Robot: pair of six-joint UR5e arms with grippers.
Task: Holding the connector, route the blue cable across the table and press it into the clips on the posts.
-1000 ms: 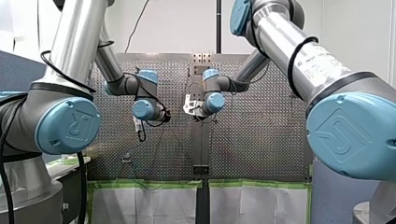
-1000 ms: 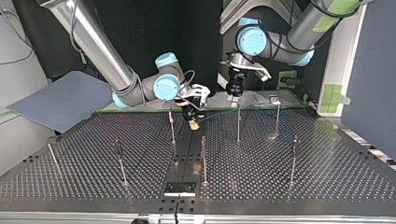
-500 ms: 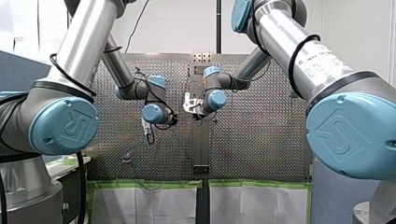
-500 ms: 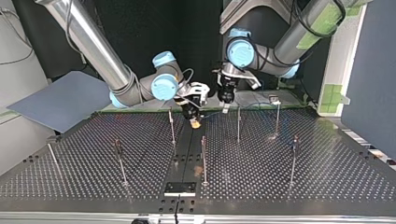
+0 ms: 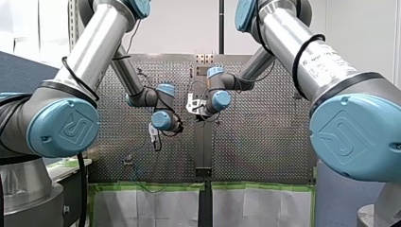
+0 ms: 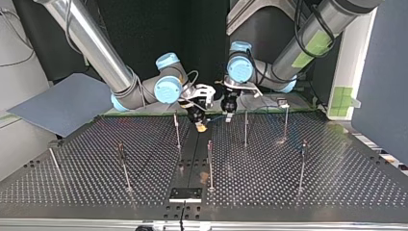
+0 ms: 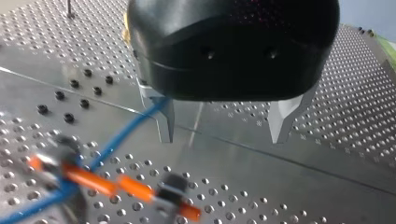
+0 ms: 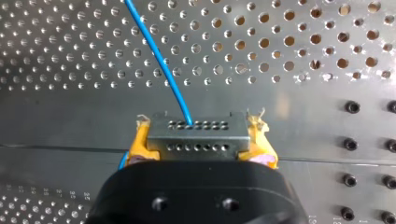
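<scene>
progress: judged early. Flat grey metal connector (image 8: 196, 135) is in hand and the thin blue cable (image 8: 159, 56) trails off it. Most clips look unthreaded, so nearly all routing is left.
right wrist view: right end effector (image 8: 198, 140) clenched on the connector, a rectangular block with two rows of small holes. Worn yellow pads (image 8: 140, 142) squeeze its short ends. Cable leaves its face, glossy and slightly bowed, over the matte perforated steel desk (image 8: 303, 28).
left wrist view: left end effector (image 7: 224, 121) released, bare tapered metal fingers (image 7: 163, 119) apart, nothing between. Cable passes just beside one finger toward a blurred orange-and-black piece (image 7: 116, 184), probably a clip. Seated or not, cannot tell.
top view: thin upright metal posts (image 6: 246, 127) stand spread over the desk, small dark clips on top. No cable visible in the near ones. Connector sits low over the smooth centre strip, between the two posts nearest the arms. Left end effector just beside it, higher.
front view: both end effectors close together near the desk's middle seam. Cable too thin to trace.
</scene>
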